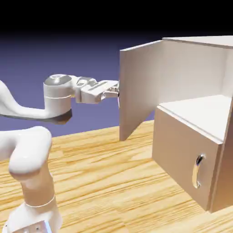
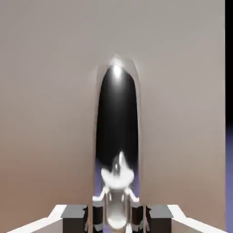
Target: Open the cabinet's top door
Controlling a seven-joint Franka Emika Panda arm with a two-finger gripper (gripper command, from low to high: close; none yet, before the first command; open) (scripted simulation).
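The beige cabinet (image 1: 214, 54) stands at the right of the exterior view. Its top door (image 1: 139, 86) is swung far out toward the arm, and the white interior (image 1: 200, 109) shows behind it. My gripper (image 1: 114, 93) is at the door's outer face, shut on the door's silver handle. In the hand view that handle (image 2: 117, 132) runs up the middle as a shiny curved bar, with my gripper (image 2: 117, 214) closed on its lower end. The door's beige panel (image 2: 50, 113) fills the rest of that view.
The shorter lower panel (image 1: 182, 154) is closed, with its own curved silver handle (image 1: 198, 170). The cabinet stands on a wooden table (image 1: 113, 182). My white arm (image 1: 27, 154) rises at the lower left.
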